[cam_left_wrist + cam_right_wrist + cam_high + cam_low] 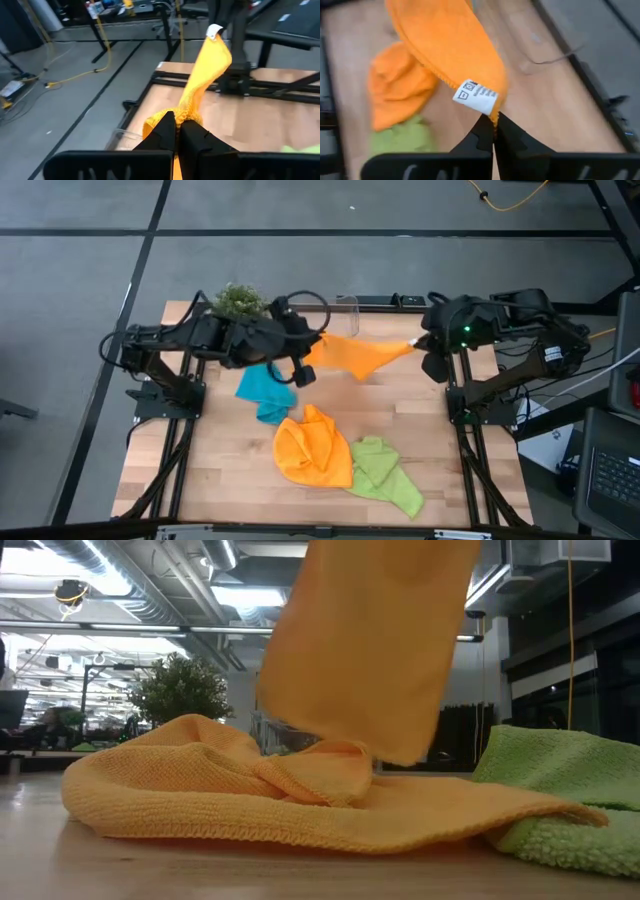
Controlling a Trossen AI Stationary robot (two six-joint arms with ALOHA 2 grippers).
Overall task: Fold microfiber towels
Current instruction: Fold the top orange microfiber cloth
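Note:
One orange towel (362,356) is stretched in the air between my two grippers over the far half of the table. My left gripper (311,353) is shut on its left end and my right gripper (419,345) on its right corner. In the low view its middle (370,640) hangs clear above the other cloths. A second orange towel (312,448) lies crumpled on the table's near middle. The lime green towel (385,475) lies against its right side, and the teal towel (264,392) lies bunched at the left. My left gripper pinches a bunched end of the orange towel (181,111) between its two shut fingers, several layers gathered. The cloth runs away from the fingers toward the other gripper, lifted clear of the table. My right gripper pinches the towel's corner (493,117) beside the white label (476,97), at the hemmed edge. The fingers slant down, and the cloth spreads away from them, clear of the table.
A small potted plant (238,300) stands at the far left corner and a clear tub (346,306) at the far edge. Bare wood lies on the table's right half under the raised towel (420,420).

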